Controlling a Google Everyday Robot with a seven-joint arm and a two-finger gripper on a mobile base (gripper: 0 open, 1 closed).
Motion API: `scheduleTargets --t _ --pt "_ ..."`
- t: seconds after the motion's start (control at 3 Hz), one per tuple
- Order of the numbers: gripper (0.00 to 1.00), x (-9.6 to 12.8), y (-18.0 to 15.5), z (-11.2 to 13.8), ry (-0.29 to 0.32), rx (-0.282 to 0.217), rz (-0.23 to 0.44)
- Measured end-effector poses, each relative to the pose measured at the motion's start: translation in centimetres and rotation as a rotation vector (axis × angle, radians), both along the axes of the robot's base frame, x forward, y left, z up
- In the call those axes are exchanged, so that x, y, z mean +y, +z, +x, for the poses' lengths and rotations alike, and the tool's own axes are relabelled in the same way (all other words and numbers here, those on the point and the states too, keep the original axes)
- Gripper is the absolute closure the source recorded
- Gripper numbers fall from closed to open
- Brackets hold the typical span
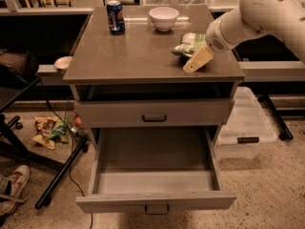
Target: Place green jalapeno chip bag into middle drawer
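Observation:
The green jalapeno chip bag lies on the cabinet top near its right edge. My gripper, on the white arm coming in from the right, hovers low over the top, just in front of the bag and against its near right side. It holds nothing that I can see. The middle drawer is pulled wide open below, and its deep box is empty.
A blue soda can and a white bowl stand at the back of the top. The upper handled drawer is shut. A clear plastic bin sits on the floor at right. Litter and black stand legs lie at left.

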State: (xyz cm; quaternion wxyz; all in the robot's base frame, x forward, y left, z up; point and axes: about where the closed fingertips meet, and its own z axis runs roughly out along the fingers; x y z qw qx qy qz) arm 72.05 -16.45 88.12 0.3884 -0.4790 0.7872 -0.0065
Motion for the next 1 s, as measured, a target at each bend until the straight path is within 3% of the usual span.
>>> scheduleTargets --t 0.33,1.0 --pt "0.00 0.8 -1.1 1.7 -0.022 0.005 -0.038" --pt "0.41 1.5 -3.4 3.8 -0.025 0.025 -0.031"
